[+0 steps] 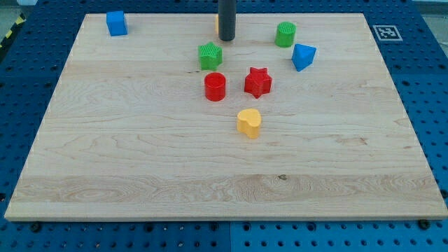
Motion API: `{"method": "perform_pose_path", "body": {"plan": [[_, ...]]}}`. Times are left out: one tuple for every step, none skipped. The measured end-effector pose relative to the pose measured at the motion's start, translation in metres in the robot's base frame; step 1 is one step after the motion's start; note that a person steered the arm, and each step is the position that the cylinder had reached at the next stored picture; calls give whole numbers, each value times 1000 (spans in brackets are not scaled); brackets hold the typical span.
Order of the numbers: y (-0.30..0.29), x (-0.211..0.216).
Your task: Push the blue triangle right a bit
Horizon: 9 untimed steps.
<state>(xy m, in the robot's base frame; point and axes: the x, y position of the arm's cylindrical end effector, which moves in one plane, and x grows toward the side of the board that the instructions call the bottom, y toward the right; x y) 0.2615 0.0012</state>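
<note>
The near part of the pale wooden board (140, 182) lies bare, its grain running left to right, on a blue perforated table (28, 238). Farther in, near the middle, sits a yellow heart-shaped block (248, 122). Beyond it stand a red cylinder (215, 87) and, just to its right, a red star (257, 82). A green star-like block (209, 56) sits just behind the red cylinder. The blue triangle (303, 57) lies to the right of the red star, with a green cylinder (285, 34) just behind it to the left. My tip (226, 39) rests far centre, beside the green star, well left of the triangle; a yellow sliver shows behind it. A blue cube (116, 23) sits far left; a printed marker (386, 32) far right.
</note>
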Motion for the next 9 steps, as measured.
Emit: {"method": "perform_pose_path", "body": {"plan": [[0,-4],[3,-2],[22,24],[55,52],[68,63],[68,63],[90,63],[120,70],[139,87]]}}
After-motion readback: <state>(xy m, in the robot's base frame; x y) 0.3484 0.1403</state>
